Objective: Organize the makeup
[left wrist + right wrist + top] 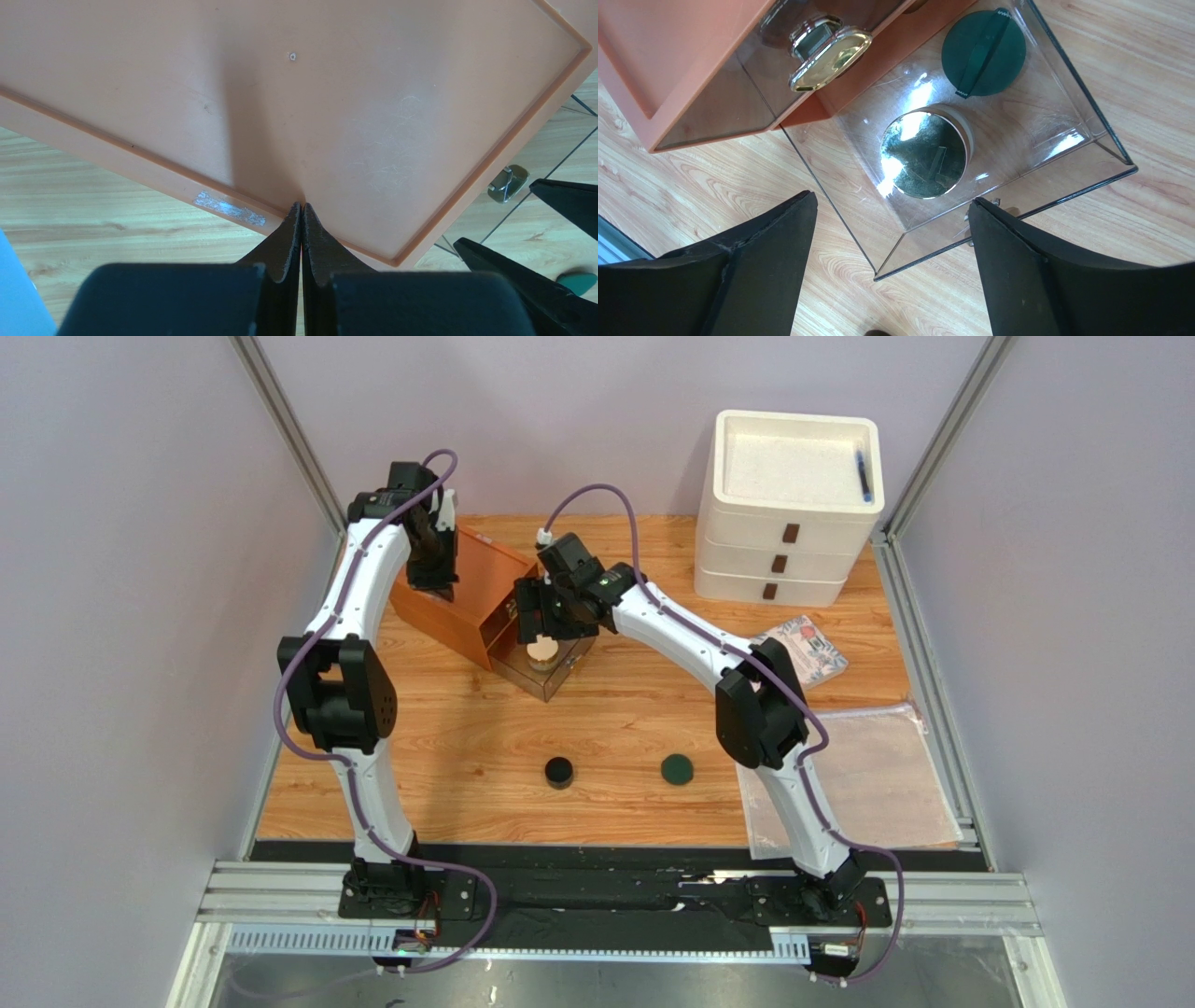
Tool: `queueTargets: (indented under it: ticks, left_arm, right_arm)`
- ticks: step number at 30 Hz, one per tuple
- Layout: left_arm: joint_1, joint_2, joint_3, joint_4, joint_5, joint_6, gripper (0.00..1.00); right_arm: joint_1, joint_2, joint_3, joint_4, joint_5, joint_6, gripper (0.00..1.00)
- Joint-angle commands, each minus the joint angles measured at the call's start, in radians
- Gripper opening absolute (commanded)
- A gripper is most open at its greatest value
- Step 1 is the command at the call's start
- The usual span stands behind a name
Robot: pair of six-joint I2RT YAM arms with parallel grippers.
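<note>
Right wrist view looks straight into the clear pulled-out drawer: one mirror-lidded round jar and one dark green disc lie inside, and the top view shows little of that behind the arm. Top view adds a second dark green disc and one black round pot, apart on the wooden worktop. Right gripper is spread wide and empty above the drawer. Left gripper is pinched closed, tips against the orange box.

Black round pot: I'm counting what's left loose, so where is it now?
In the top view the black round pot stands on the table near the middle, left of a dark green disc and in front of the clear drawer.
</note>
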Motion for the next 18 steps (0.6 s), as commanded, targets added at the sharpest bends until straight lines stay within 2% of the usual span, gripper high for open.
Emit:
queueTargets:
  ticks: [1,6,13,18]
  left_arm:
    - [0.004,-0.003,-0.037,-0.075,0.001,0.016,0.0]
    - [0.004,-0.003,-0.03,-0.075,0.006,0.014,0.0]
    - [0.004,-0.003,-0.021,-0.073,0.024,0.011,0.0]
    - [0.004,-0.006,-0.014,-0.075,0.032,0.01,0.0]
  right_arm:
    - [0.001,-0.098,-0.003,0.045,0.032,-0.008,0.85]
    - [-0.015,-0.207,-0.124,0.026,0.059,-0.026,0.84]
    - [-0.031,-0.423,-0.433,-0.108,0.123,-0.14,0.84]
    - [-0.03,-0.563,-0.71,-0.144,0.123,-0.137,0.84]
